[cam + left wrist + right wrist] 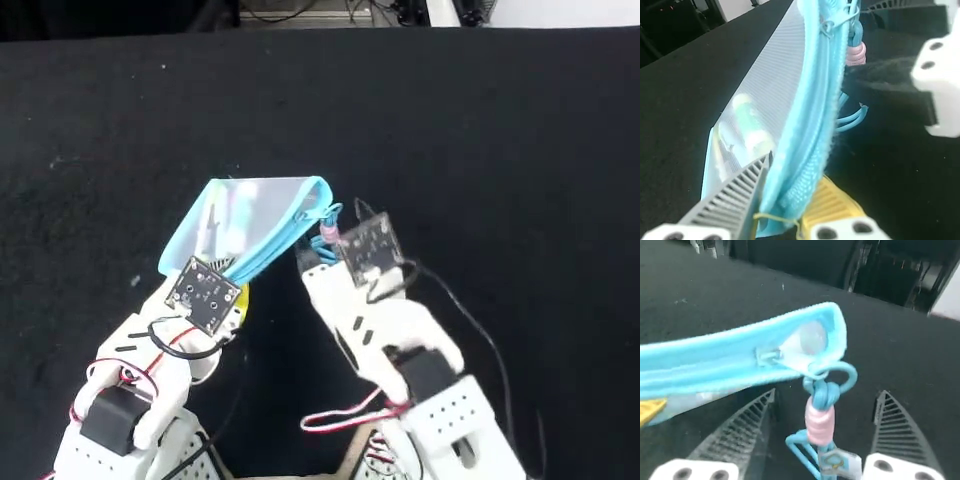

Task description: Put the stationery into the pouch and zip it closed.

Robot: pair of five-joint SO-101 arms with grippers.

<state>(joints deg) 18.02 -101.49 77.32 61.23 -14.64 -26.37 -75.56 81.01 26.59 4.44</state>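
A translucent pouch [250, 212] with a light-blue zipper edge lies between the two arms. My left gripper [222, 283] is shut on one end of the zipper edge [810, 125], which sits between a grey finger [735, 200] and a yellow finger [832, 207]. A green-and-white item [751, 131] shows through the pouch wall. At the other end, the slider [767, 357] carries a pull [819, 422] of blue cord with a pink bead. My right gripper [827, 394] is open, and the pull hangs between its fingers. In the high view the right gripper [318, 250] sits just below the pull [328, 228].
The table is covered with black cloth [500, 150], bare all around the pouch. Red and black cables [340, 415] run along the arm bases near the front edge. Beyond the far edge [320, 25] are dark equipment and cables.
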